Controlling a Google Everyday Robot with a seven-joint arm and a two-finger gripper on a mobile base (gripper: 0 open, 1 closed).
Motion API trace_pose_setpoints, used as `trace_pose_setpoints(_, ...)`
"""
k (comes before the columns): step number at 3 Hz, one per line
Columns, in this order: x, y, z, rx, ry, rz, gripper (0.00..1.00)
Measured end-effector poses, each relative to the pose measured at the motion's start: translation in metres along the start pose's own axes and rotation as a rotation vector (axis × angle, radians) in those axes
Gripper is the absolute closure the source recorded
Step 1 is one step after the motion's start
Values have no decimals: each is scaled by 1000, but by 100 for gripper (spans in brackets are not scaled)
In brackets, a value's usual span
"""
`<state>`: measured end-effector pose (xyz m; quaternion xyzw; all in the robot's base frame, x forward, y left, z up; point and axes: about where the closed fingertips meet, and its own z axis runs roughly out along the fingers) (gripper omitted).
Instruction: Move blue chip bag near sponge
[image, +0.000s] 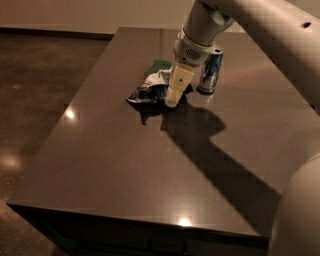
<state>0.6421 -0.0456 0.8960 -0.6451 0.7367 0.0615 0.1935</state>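
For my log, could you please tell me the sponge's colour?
The sponge shows green in the camera view, behind the blue chip bag at the gripper.

End effector (171, 101) at chip bag (149, 90) — sponge (159, 65) behind.

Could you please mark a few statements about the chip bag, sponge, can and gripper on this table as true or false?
1. The blue chip bag lies on the table right next to the sponge. True.
2. The drink can lies on its side. False: it stands upright.
3. The gripper is down at the bag's end nearest the can. True.
4. The sponge sits at the table's near edge. False: it lies toward the far side, behind the bag.
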Motion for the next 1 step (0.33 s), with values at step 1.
trace_pose_setpoints(1, 0, 0, 0, 0, 0, 0, 0)
